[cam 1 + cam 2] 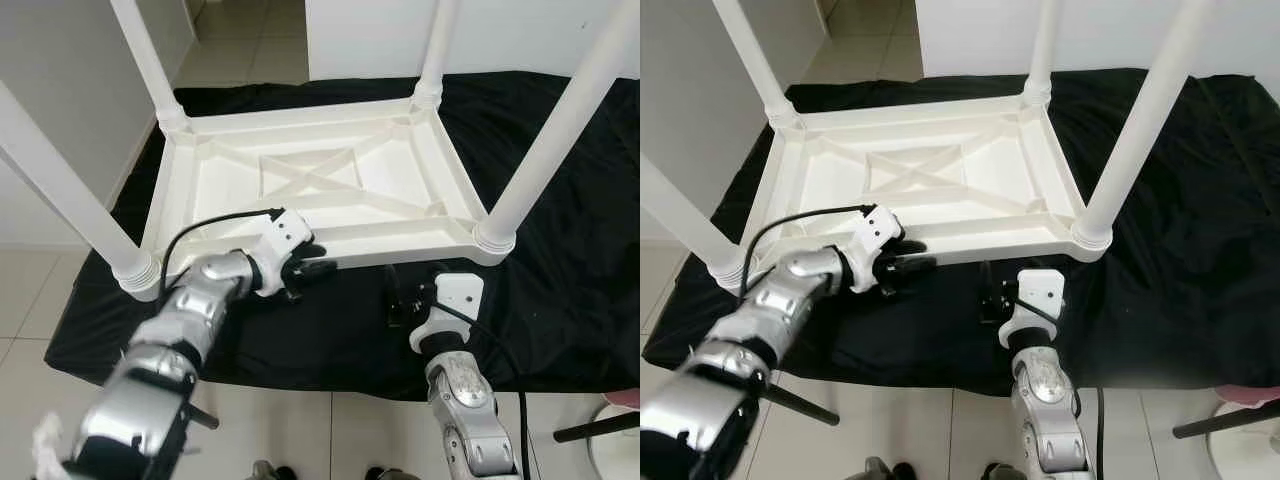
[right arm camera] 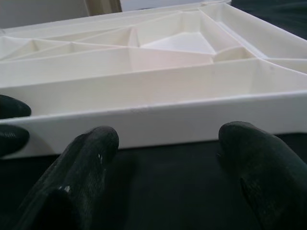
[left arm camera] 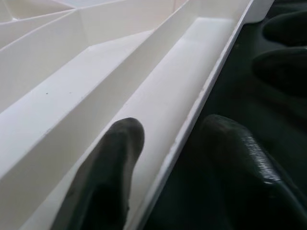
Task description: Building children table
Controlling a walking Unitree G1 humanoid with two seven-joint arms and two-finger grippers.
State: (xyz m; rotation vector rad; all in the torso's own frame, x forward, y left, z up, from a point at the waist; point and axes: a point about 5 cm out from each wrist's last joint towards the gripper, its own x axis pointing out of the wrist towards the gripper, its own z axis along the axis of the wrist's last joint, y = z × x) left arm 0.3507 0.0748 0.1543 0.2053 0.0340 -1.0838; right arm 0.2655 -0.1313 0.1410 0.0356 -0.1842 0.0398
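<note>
I have the white children's table [image 1: 315,180] lying upside down on a black cloth [image 1: 560,260] spread over a raised work table, its ribbed underside facing up and its four legs [image 1: 560,130] standing up from the corners. The near long rim of the table runs across in front of me, just beyond both arms.

My left gripper [image 1: 305,262] sits at that near rim, left of its middle. In the left wrist view its fingers [image 3: 103,177] are apart and straddle the rim wall: one lies inside the narrow trough along the edge, the other outside over the cloth. I cannot tell whether they press on the wall.

My right gripper [image 1: 400,295] is low over the cloth, just short of the same rim and further toward the right-hand near leg. In the right wrist view its fingers [image 2: 81,163] are spread wide and hold nothing, with the rim's outer face straight ahead of them
</note>
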